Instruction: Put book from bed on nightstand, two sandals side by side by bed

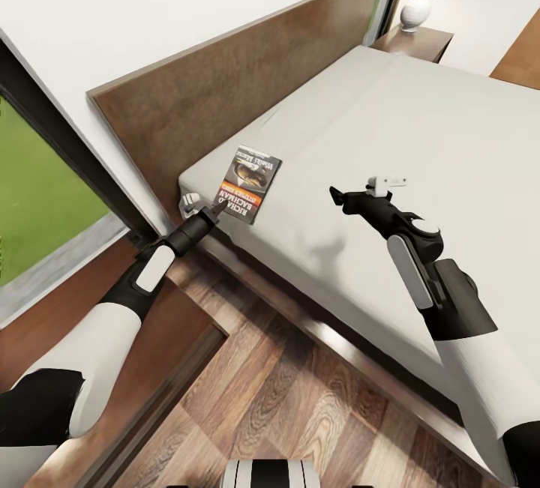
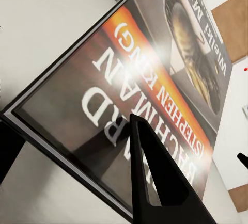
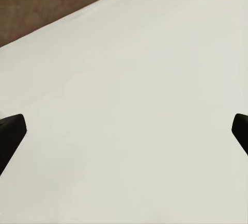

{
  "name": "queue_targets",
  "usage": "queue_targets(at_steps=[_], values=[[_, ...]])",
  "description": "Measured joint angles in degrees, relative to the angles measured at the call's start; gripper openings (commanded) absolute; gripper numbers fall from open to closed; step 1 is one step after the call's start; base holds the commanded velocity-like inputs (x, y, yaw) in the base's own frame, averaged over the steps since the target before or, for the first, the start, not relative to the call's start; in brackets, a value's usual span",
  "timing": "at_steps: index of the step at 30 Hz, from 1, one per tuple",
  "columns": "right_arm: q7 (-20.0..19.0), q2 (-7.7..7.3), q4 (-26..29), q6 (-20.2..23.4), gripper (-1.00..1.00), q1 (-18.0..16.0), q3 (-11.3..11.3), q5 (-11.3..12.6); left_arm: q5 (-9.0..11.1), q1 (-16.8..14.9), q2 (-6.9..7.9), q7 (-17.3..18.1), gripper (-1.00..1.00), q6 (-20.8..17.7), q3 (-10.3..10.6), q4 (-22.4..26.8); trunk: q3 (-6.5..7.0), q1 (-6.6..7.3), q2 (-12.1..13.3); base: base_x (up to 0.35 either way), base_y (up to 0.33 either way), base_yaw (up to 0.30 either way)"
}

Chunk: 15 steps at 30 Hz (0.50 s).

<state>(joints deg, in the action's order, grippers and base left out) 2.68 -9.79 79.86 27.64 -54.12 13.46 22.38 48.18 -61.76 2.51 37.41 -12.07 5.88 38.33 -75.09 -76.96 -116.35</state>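
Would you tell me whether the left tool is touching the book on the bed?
Cannot tell. In the left wrist view one finger overlaps the book, but no contact or gap shows plainly.

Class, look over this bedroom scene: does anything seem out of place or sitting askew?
Yes. The book lies on the bed near the corner by the headboard, turned crooked to the mattress edges. It belongs on a nightstand. The left gripper is at its lower edge. Nothing looks spilled or damaged.

Bright, even daylight; glare on book [image 2: 155,79]

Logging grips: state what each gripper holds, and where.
Left gripper is at the book, by its near lower corner, but whether it holds it cannot be told; right gripper holds nothing.
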Motion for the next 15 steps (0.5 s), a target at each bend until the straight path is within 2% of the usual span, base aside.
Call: queue_targets(at_steps=[5, 8, 11, 15], values=[[0.0, 0.0, 0.1, 0.1, 1.0, 0.0, -0.3, 0.1, 0.0, 0.0, -0.01, 0.0, -1.0, 0.0, 0.0, 0.2, 0.47, 0.0, 0.0, 0.0, 0.0, 0.067], [-0.2, 0.09, 0.1, -0.1, 1.0, 0.1, -1.7, 0.2, 0.0, 0.0, 0.04, 0.1, -1.0, 0.0, 0.0, 0.1, 0.59, 0.0, 0.0, 0.0, 0.0, 0.013], [-0.1, 0.35, -0.9, -0.1, 1.0, 1.0, -0.8, 0.2, -0.4, 1.0, 1.03, 1.0, -1.0, 0.0, 0.0, 0.0, 0.58, 0.0, 0.0, 0.0, 0.0, 0.0], [-0.1, 0.35, -2.2, 0.1, 1.0, 2.3, 0.5, 0.3, -0.4, 2.3, 1.17, 1.1, -1.0, -0.1, 0.0, -0.1, 0.58, 0.0, 0.0, 0.0, 0.0, 0.0]])
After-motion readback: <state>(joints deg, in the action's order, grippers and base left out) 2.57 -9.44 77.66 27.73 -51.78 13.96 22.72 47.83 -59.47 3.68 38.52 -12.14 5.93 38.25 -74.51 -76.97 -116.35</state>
